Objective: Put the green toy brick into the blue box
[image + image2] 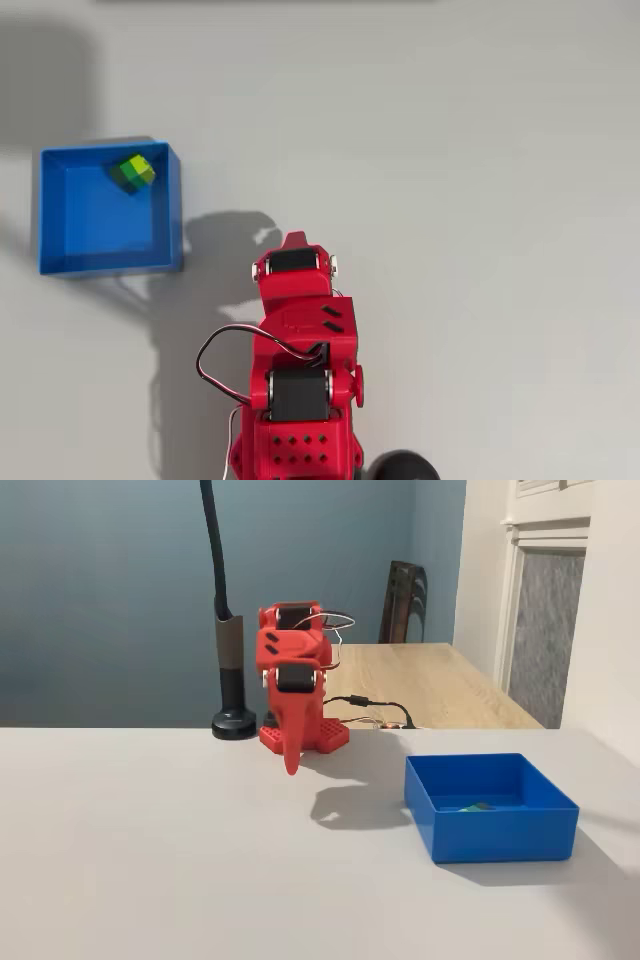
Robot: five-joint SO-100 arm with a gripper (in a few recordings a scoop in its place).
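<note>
The green toy brick (133, 171) lies inside the blue box (110, 263), in the box's top right corner in the overhead view. In the fixed view just a sliver of the brick (475, 806) peeks over the near wall of the box (500, 835). My red arm is folded back over its base. The gripper (295, 240) is to the right of the box, well apart from it. In the fixed view the gripper (291, 763) hangs point down just above the table, its fingers together with nothing between them.
A black stand with a round base (234, 723) and a tall curved pole rises beside the arm's base, seen at the bottom edge from overhead (400, 467). Behind the grey table is a wooden table (440, 680). Bare grey tabletop stretches all around the box.
</note>
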